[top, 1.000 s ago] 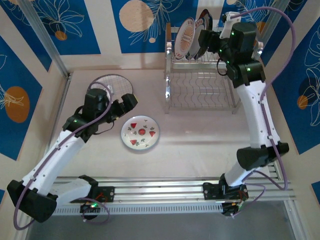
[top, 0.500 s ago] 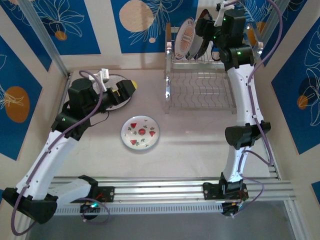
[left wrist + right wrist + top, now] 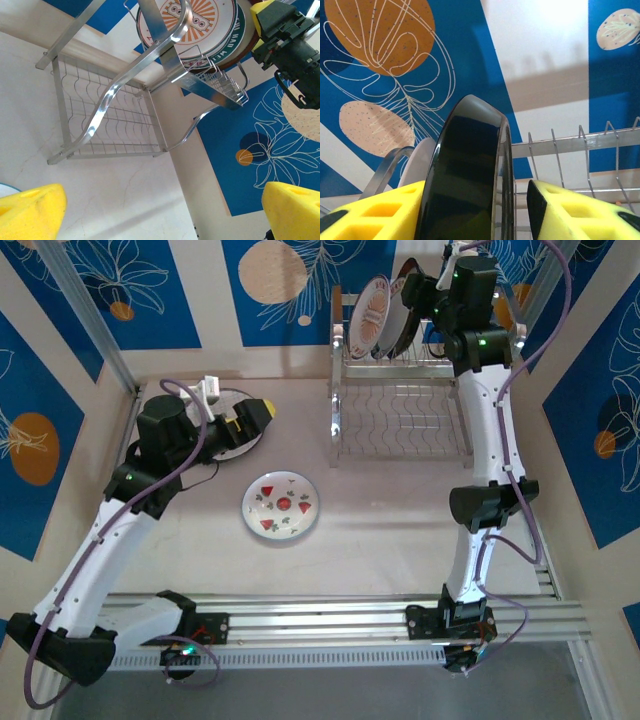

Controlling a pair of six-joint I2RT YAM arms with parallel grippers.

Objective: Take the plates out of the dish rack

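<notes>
Two unloaded, top view: plaid plate (image 3: 232,398) far left, strawberry plate (image 3: 281,504) nearer; sunburst plate (image 3: 372,320) and dark plate (image 3: 408,318) upright in rack (image 3: 400,425).
Left wrist: left gripper (image 3: 162,210) wide, empty.
Right wrist: right gripper (image 3: 480,210) straddles dark plate, jaws not closed.
Risk: an off-centre pinch may slip or knock the sunburst plate.
</notes>
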